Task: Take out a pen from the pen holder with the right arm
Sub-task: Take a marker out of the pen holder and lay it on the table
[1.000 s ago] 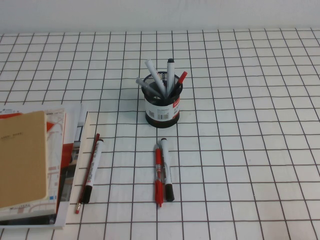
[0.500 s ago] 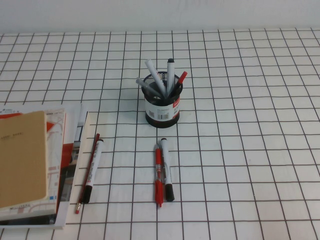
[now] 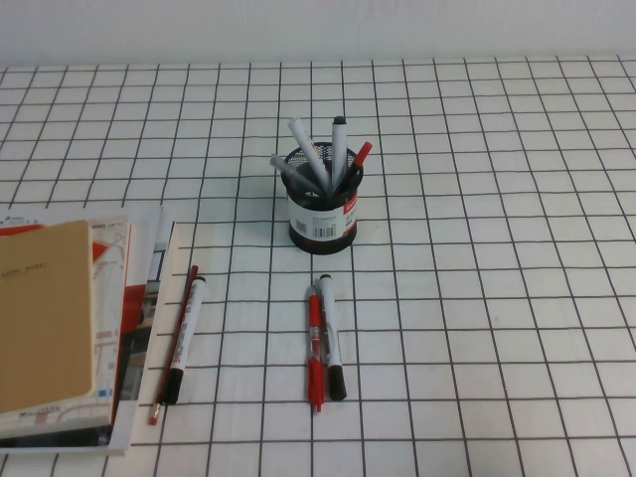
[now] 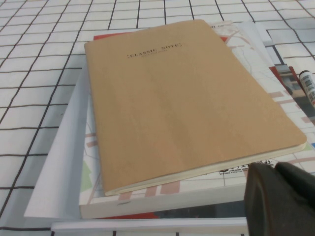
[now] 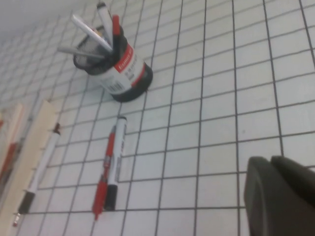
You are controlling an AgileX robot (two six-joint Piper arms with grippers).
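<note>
High view: neither arm in shot, pen holder point(image 3: 322, 214) upright. Left wrist view: left gripper point(image 4: 275, 172) closed, empty, beside the notebook point(image 4: 187, 98). Right wrist view: right gripper point(image 5: 271, 164) closed, empty, holder well ahead. It should open first, then target the black-capped pen point(image 5: 104, 17).

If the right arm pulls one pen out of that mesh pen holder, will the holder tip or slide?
Probably steady: the pen holder looks squat with a broad base, though mesh suggests it's light. The pens lean and cross, so pulling one could drag neighbours and nudge it. The right gripper, shut, hangs far from it; the left gripper hangs by the notebook.
</note>
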